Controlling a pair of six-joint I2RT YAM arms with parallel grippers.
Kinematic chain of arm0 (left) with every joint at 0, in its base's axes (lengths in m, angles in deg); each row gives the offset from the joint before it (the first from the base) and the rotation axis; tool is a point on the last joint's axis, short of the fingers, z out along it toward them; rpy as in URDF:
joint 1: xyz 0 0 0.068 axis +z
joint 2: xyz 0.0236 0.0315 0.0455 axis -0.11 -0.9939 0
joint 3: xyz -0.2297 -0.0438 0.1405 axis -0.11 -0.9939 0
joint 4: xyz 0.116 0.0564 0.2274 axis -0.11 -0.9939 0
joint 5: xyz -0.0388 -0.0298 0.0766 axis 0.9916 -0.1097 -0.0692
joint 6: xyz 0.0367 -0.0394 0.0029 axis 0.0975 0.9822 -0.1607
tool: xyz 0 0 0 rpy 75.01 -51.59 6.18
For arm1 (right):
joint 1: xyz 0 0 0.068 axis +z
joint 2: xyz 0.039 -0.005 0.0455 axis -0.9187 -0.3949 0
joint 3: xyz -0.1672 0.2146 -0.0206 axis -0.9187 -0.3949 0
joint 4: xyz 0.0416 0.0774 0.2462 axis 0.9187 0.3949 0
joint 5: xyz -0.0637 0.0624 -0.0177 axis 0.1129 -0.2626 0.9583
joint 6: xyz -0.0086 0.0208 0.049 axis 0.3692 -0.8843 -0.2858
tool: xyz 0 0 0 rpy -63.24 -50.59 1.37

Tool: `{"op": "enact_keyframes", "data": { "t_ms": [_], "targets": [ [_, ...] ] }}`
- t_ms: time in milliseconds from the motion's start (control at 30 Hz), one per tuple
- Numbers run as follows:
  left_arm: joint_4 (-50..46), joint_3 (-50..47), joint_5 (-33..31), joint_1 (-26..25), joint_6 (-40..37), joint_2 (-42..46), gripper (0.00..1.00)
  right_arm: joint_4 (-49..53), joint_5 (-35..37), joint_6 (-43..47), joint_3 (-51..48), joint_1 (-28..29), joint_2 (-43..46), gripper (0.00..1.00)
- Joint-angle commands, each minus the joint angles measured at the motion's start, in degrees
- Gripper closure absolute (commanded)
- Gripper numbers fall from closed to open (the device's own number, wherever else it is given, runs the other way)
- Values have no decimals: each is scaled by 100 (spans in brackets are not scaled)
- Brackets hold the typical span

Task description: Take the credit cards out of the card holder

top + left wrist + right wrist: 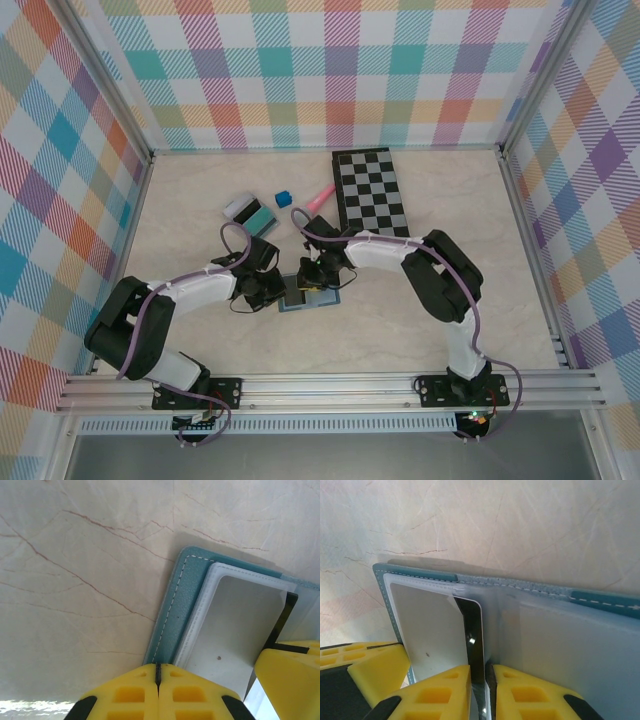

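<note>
Found the left end effector with its yellow fingers pressed together, tips at the left edge of the open slate-blue card holder, which lay flat in the middle of the worktop. Just beside it, caught the right end effector partly open around a dark credit card set among the holder's clear sleeves. Farther back, well apart from the holder, noted a teal card just beside a grey card, then a blue cube, a pink stick and the black-and-white chessboard nearest the plaid back wall.
</note>
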Motion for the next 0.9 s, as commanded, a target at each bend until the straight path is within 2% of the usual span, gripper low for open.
{"op": "enact_keyframes", "data": {
  "t_ms": [0, 267, 533, 700, 867],
  "targets": [
    [-233, -152, -317, -100, -38, -336, 97, 2, -250, 160, -52, -11, -124, 83],
    [-261, -185, -346, -100, -39, -354, 98, -168, -365, 153, -178, -69, -13, 89],
    [-340, -178, -453, -101, -34, -277, 97, -163, -49, 185, -491, -169, 343, 93],
    [-320, -201, -432, -103, -27, -248, 98, -276, 86, 220, -858, -270, 658, 93],
    [-277, -145, -367, -93, -51, -283, 97, -391, -334, 227, -792, -273, 518, 86]
  ]
}}
